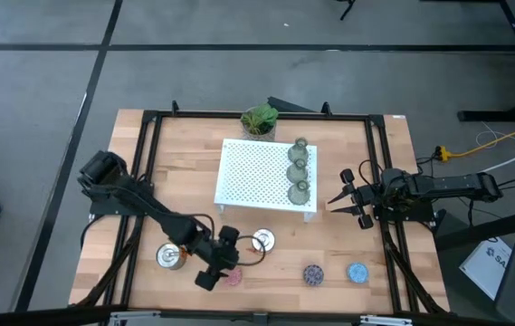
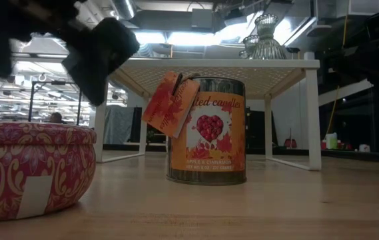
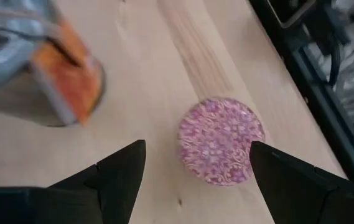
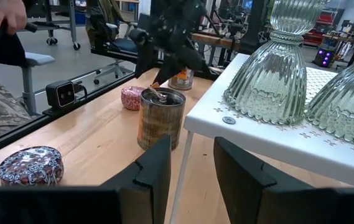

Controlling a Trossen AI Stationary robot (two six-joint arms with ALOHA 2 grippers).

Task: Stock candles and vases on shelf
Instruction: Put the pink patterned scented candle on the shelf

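Observation:
The white perforated shelf [image 1: 255, 177] stands mid-table, with three olive-green vases [image 1: 300, 167] in a row along its right side; they also show in the right wrist view [image 4: 282, 68]. My left gripper [image 3: 198, 171] is open above the pink candle [image 3: 220, 142], its fingers on either side and clear of it. The candle rests on the wood near the front edge [image 1: 234, 278]. Two silver tin candles [image 1: 171, 256] [image 1: 263, 241] stand nearby. A dark blue-purple candle [image 1: 313, 273] and a light blue one [image 1: 357, 272] lie to the right. My right gripper [image 1: 348, 206] is open and empty, right of the shelf.
A leafy potted plant [image 1: 259, 119] stands behind the shelf. A black frame [image 1: 148, 136] runs around the tabletop. The nearer tin [image 2: 206, 130] has an orange label and a hanging tag. A person's hand [image 4: 9, 12] shows beyond the table in the right wrist view.

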